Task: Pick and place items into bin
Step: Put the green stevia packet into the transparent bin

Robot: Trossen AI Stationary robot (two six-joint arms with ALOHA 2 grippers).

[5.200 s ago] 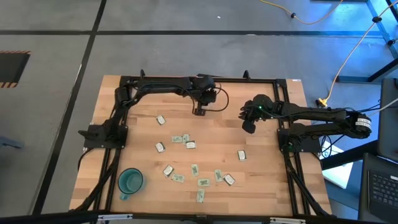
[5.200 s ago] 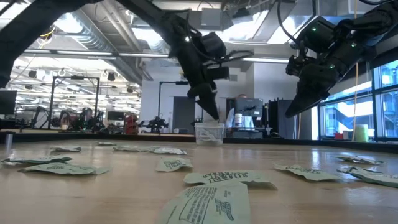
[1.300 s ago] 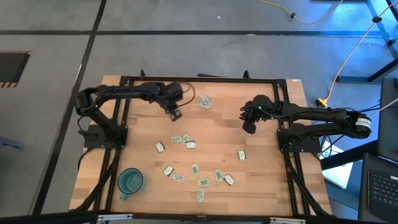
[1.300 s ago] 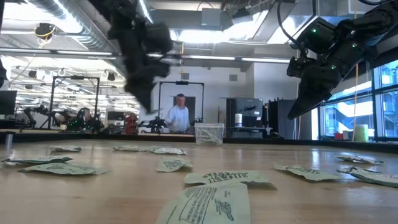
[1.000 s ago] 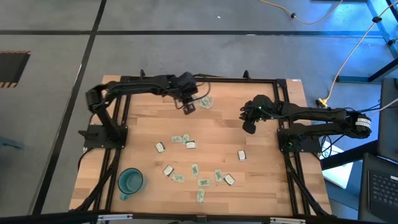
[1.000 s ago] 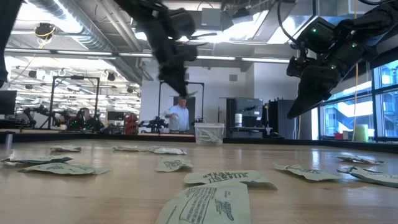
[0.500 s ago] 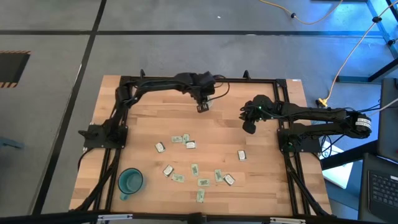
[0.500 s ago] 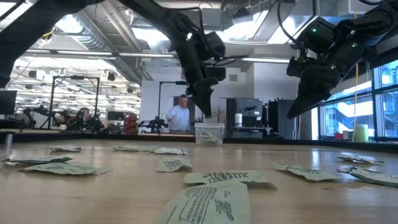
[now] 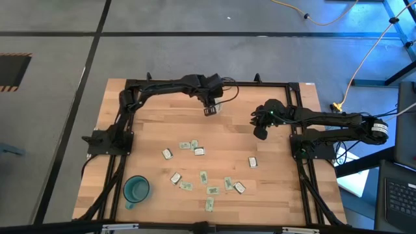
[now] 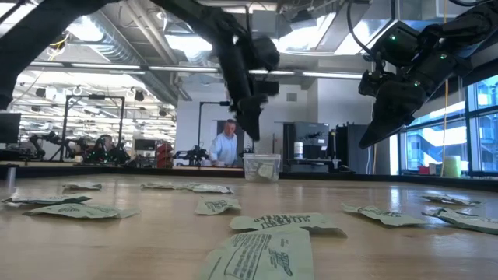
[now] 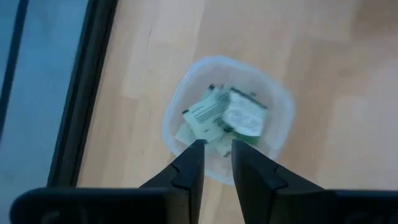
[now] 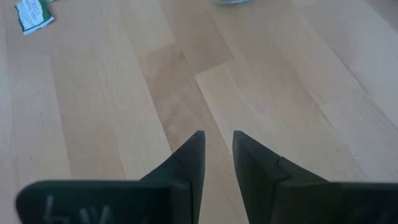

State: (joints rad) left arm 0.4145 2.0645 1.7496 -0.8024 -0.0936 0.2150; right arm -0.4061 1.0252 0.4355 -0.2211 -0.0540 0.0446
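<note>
Clear bin (image 11: 227, 118) upright, packets (image 11: 225, 113) jumbled inside

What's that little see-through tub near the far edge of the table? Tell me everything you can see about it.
The bin is a small, clear plastic container, squarish with rounded corners, standing upright on the wooden table near its far edge. It has no lid. Inside lie a few small flat packets, pale green and white, piled loosely. The left gripper hovers right above it, fingers slightly apart, holding nothing. From table height it looks low and translucent.
</note>
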